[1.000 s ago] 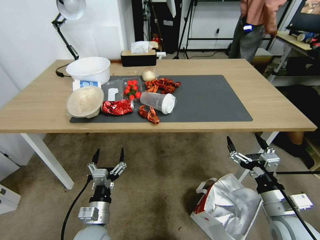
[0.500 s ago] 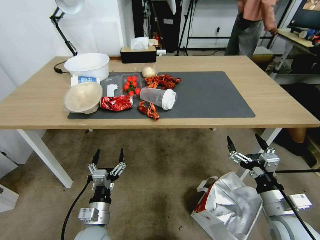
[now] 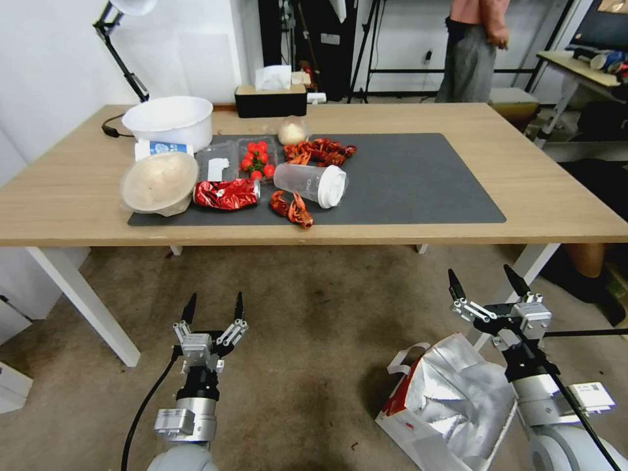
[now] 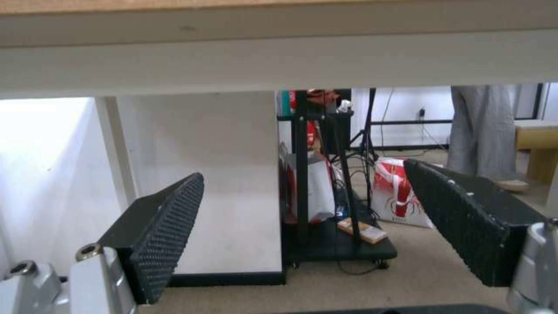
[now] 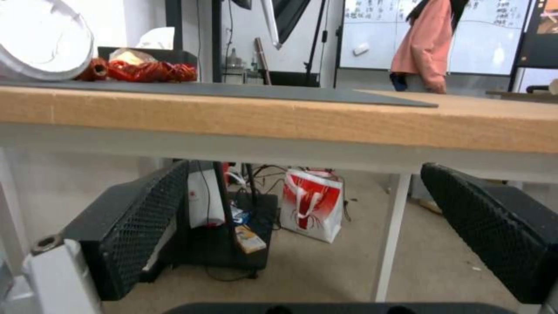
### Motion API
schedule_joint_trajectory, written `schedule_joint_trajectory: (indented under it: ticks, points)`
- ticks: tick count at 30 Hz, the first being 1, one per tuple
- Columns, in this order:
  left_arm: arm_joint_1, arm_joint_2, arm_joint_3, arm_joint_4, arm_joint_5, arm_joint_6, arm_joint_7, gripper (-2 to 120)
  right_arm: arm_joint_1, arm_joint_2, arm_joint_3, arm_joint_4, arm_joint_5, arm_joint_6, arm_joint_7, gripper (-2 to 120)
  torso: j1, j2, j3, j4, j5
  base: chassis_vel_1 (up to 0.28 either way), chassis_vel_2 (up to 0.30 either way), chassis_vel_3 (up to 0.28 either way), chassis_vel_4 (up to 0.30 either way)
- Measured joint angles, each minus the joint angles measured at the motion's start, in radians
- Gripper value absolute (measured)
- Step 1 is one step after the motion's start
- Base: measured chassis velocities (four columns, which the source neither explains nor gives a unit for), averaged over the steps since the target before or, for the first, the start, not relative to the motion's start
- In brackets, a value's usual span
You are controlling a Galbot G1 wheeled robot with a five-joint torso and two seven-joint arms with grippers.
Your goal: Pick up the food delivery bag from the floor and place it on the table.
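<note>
- The food delivery bag (image 3: 451,402) sat on the floor (image 3: 307,366) at the robot's right, just beside the right arm. Boxy paper thing, white and red on the sides, crinkly silver foil lining gaping upward, one flat white handle flopped over the far-left corner.
- Floor was a dull brownish-grey, matte, with dark stains in the middle.
- The table (image 3: 556,209) was a wide light-wood slab on white legs, with a big flat dark grey mat (image 3: 418,180) on it. The left half of the mat was cluttered: a clear plastic cup (image 3: 311,184) tipped on its side, a crumpled red drink can (image 3: 226,193), a clear tray of cherry tomatoes (image 3: 257,159), red crayfish shells (image 3: 317,152), and a round covered bowl (image 3: 159,182). A white tub (image 3: 169,122) stood on the wood behind them.
- Left gripper (image 3: 212,306) was held low in front of the table edge, pointing forward, its black textured fingers (image 4: 165,235) spread apart and holding nothing.
- Right gripper (image 3: 487,284) hung above the bag's far side without touching it, fingers (image 5: 139,226) also wide apart, nothing between them.
- Compared with a second ago, the table and the things on it had shifted in the head view: table looked a bit farther up, more floor showed. Table move, not the camera. Both arms kept the same pose and the bag hadn't budged.
</note>
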Motion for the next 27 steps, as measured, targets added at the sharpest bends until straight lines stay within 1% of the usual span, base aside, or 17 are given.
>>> schedule_joint_trajectory:
  ticks: [7,12,18,24,27]
  points:
    - [-0.001,-0.001,0.002,0.004,0.003,-0.001,0.002,88,0.000,-0.002,0.001,0.001,0.001,-0.001,0.001,100,-0.012,-0.033,-0.021,0.0000,0.0000,0.000,0.000,0.000,0.000]
    - [-0.001,-0.001,0.002,0.008,0.004,-0.002,0.003,88,0.001,-0.002,0.001,-0.002,0.002,-0.002,0.001,100,-0.018,-0.049,-0.030,0.0000,-0.0001,0.000,0.000,0.000,0.000]
    - [-0.001,-0.004,0.002,0.012,0.008,-0.006,0.002,88,0.001,0.000,0.001,-0.005,0.002,-0.002,0.000,100,-0.030,-0.080,-0.050,0.0000,-0.0001,0.000,0.000,0.000,0.000]
    - [-0.003,-0.005,0.001,0.016,0.010,-0.008,0.002,88,0.001,0.001,0.002,-0.005,0.002,-0.002,-0.001,100,-0.037,-0.099,-0.062,0.0000,0.0000,0.000,0.000,0.000,0.000]
    - [-0.003,-0.007,0.000,0.021,0.014,-0.013,0.003,88,0.002,0.001,0.005,-0.008,0.002,-0.002,0.001,100,-0.043,-0.116,-0.073,0.0000,0.0000,0.000,0.000,0.000,0.000]
